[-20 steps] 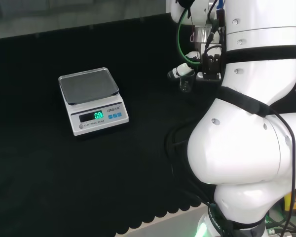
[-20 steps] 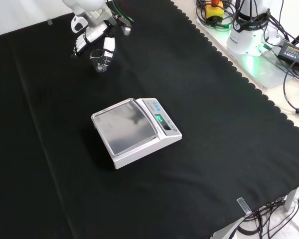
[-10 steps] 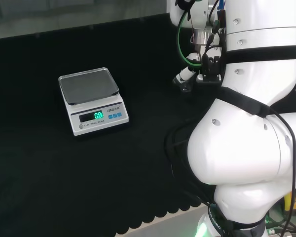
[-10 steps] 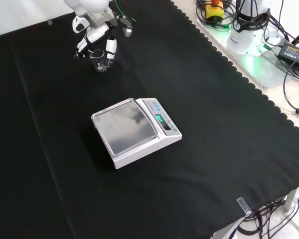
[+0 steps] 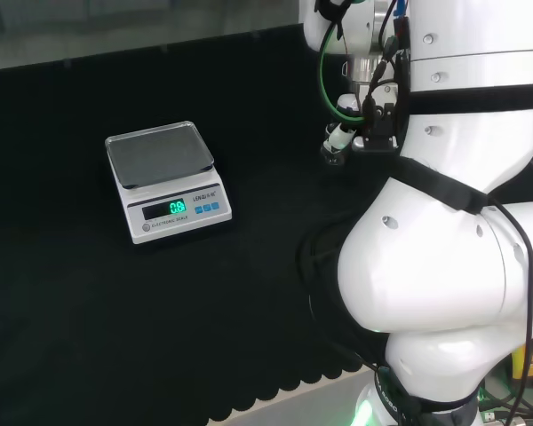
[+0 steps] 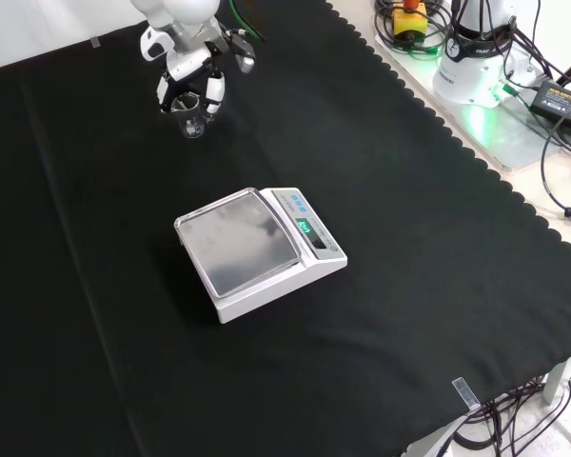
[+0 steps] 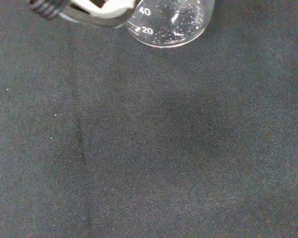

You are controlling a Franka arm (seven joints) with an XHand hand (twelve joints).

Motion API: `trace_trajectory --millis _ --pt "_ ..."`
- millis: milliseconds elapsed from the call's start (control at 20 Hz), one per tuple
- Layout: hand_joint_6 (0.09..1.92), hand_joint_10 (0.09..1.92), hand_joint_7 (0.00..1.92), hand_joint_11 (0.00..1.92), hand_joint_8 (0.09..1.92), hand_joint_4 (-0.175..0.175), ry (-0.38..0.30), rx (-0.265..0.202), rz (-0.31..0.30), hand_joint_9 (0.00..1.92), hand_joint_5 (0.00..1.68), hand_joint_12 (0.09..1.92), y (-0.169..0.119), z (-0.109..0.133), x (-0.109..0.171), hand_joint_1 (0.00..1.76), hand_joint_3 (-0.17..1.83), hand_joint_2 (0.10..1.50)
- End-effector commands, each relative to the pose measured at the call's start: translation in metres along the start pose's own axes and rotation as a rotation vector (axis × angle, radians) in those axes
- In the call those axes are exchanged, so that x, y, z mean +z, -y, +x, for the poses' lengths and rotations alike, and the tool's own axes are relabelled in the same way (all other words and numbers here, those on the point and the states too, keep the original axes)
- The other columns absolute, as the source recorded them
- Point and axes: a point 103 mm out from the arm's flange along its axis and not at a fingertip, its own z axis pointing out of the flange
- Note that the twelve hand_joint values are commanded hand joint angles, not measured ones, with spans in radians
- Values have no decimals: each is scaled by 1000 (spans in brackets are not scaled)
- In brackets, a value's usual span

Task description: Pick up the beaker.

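Note:
A small clear glass beaker (image 6: 191, 121) with printed marks stands upright on the black cloth at the far left in the front view. The black and white hand (image 6: 192, 65) reaches down over it. Its fingers (image 6: 212, 95) curl close against both sides of the beaker near the rim. In the wrist view a finger (image 7: 97, 10) lies against the wall of the beaker (image 7: 171, 22), whose base rests on the cloth. In the head view the hand (image 5: 340, 135) sits just left of the arm's white links and covers most of the beaker.
A white electronic scale (image 6: 252, 248) with a steel pan and a lit green display stands mid-cloth, also in the head view (image 5: 164, 182). The arm's base and cables (image 6: 476, 57) lie beyond the cloth's scalloped edge. The big white links (image 5: 444, 266) take up the head view's right.
The hand has shifted slightly over the beaker, and its spread fingers have drawn in against the beaker's sides. The beaker and scale have not moved.

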Motion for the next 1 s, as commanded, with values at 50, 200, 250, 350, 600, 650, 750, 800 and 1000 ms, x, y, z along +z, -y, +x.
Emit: trace_trajectory --millis 50,200,250,350,600,650,750,800,1000 --pt "680 278 903 1449 822 -174 -4 -18 -73 1269 779 656 2 5 -3 991 490 728" --pt "663 199 998 1521 792 -175 2 -19 -80 1366 892 598 1 5 -3 1028 523 726" --pt "656 182 1022 1537 783 -175 7 -24 -77 1390 917 586 1 5 -4 1037 529 729" --pt "630 144 1073 1568 749 -175 24 -19 -61 1439 965 561 1 7 -6 1056 541 736" --pt "888 87 1121 1608 725 -95 95 -25 -7 1493 1042 523 3 14 -23 1129 92 1033" --pt "894 87 1123 1610 725 -95 124 -31 5 1496 1043 521 5 17 -28 1131 66 1047" --pt "894 87 1135 1616 724 -113 179 -59 16 1505 1046 519 10 27 -39 1140 40 1060" --pt "893 87 1142 1621 724 -121 202 -67 15 1509 1048 519 12 29 -45 1144 34 1063" --pt "880 87 1167 1621 714 -156 312 -86 4 1515 1055 510 29 57 -65 1159 22 1066"
